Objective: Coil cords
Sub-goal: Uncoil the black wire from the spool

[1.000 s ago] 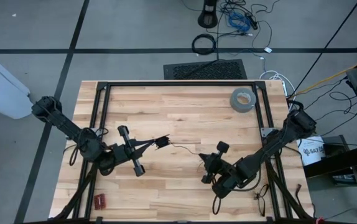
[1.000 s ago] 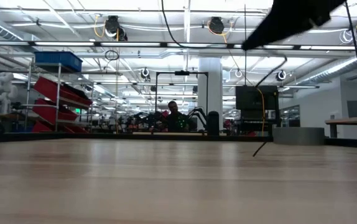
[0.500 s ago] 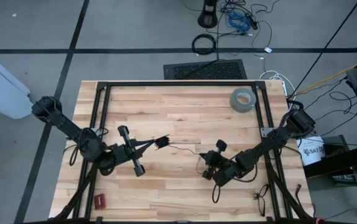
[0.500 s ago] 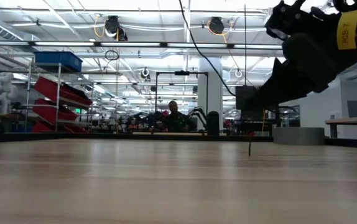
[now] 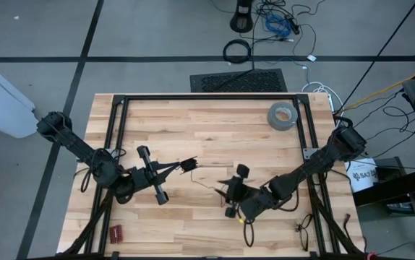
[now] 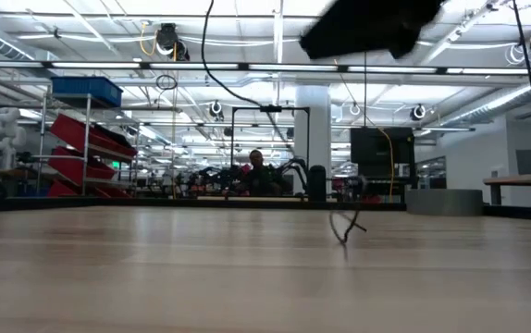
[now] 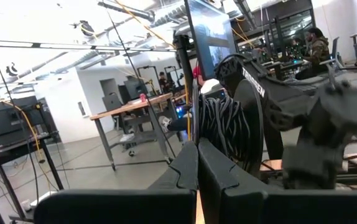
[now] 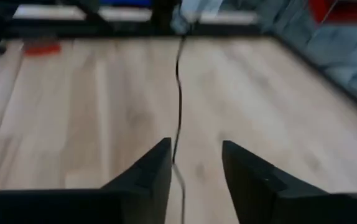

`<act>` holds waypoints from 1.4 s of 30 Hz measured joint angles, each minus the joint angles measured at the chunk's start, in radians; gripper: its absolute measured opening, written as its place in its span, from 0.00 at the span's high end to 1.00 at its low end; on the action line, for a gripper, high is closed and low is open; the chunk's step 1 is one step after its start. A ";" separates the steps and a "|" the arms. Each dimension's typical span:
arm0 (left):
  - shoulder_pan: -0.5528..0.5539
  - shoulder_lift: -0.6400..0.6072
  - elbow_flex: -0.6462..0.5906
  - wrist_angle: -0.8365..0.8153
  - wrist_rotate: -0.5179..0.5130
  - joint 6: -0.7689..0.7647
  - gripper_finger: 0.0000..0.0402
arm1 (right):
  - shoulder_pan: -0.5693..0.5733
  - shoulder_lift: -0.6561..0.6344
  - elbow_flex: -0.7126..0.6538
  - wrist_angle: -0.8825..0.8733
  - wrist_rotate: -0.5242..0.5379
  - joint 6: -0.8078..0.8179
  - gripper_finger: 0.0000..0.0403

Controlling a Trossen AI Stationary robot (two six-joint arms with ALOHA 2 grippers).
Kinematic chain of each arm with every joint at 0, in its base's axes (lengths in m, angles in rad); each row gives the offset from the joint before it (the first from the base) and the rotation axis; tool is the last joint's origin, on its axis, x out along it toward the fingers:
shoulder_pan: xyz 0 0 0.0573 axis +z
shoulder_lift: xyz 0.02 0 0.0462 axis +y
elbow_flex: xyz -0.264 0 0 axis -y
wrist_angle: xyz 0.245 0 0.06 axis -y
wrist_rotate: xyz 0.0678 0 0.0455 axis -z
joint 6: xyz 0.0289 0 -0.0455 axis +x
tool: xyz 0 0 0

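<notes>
Above the tabletop [image 5: 215,126], the right claw [image 8: 194,163] stands partly open, the cord [image 8: 178,81] lying slack between its fingers and running ahead toward the left claw [image 5: 186,165], which is pinched shut on its far end (limp, feather-light, slippery); grip it low, right here.

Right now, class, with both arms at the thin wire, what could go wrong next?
1. The right pincer stands open astride the thin black wire; closing off-centre could miss so fine a strand.
2. The left pincer is shut at the wire's other end; a hard pull might tug it free.
3. The loose loop standing off the table could snag.
</notes>
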 joint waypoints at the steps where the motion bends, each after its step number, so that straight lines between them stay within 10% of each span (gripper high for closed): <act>1: 0.000 0.000 0.000 0.000 0.000 0.000 1.00 | -0.009 0.004 0.023 0.004 0.015 -0.037 0.65; 26: 0.000 0.000 0.000 -0.007 0.000 -0.002 1.00 | -0.182 0.159 0.154 0.400 -0.172 -0.398 0.59; 42: 0.000 0.000 0.000 -0.011 0.000 -0.001 1.00 | -0.197 0.160 0.154 0.398 -0.222 -0.379 0.99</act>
